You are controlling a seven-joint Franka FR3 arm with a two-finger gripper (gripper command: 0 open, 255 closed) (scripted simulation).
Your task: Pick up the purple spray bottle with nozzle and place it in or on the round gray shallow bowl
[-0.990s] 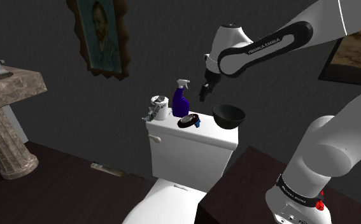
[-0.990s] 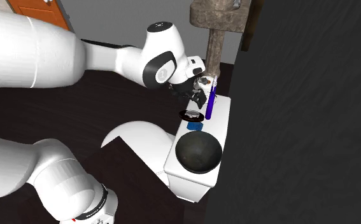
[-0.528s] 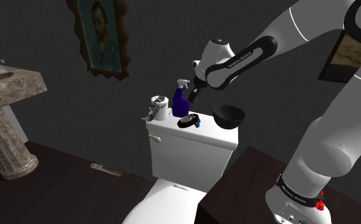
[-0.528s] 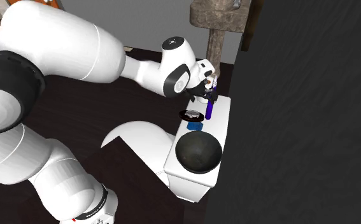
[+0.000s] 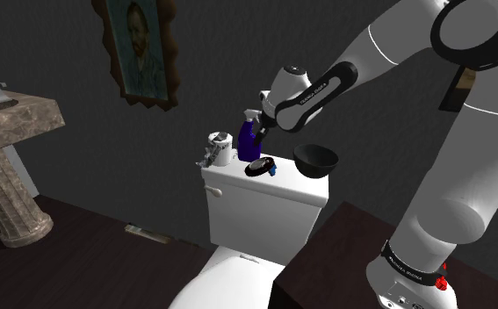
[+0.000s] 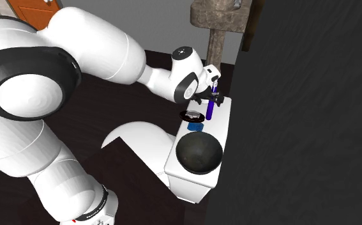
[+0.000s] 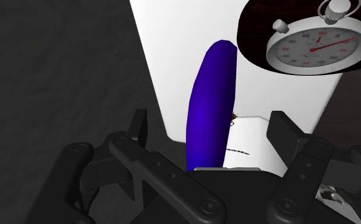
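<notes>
The purple spray bottle (image 5: 248, 140) stands upright with its white nozzle on the white toilet tank lid (image 5: 277, 188). My gripper (image 5: 261, 129) has reached it from the bowl's side. In the wrist view the bottle (image 7: 211, 105) lies between my fingers (image 7: 138, 129), which stand apart with a gap on each side, so the gripper (image 7: 211, 132) is open. The round dark bowl (image 5: 315, 158) sits at the lid's other end. From the second exterior view the bottle (image 6: 209, 107) is beneath the gripper (image 6: 212, 96), and the bowl (image 6: 199, 153) is nearer the camera.
A stopwatch (image 5: 217, 148) lies beside the bottle, also on the lid (image 7: 318, 43). A black disc with a blue piece (image 5: 261, 167) lies between bottle and bowl. A stone pedestal sink (image 5: 11, 132) is at the shoulder view's left, a framed portrait (image 5: 140, 48) on the wall.
The gripper has travelled from beside the bottle toward the shoulder view's left and come down to the bottle, which now sits between its fingers. The bottle has not moved.
</notes>
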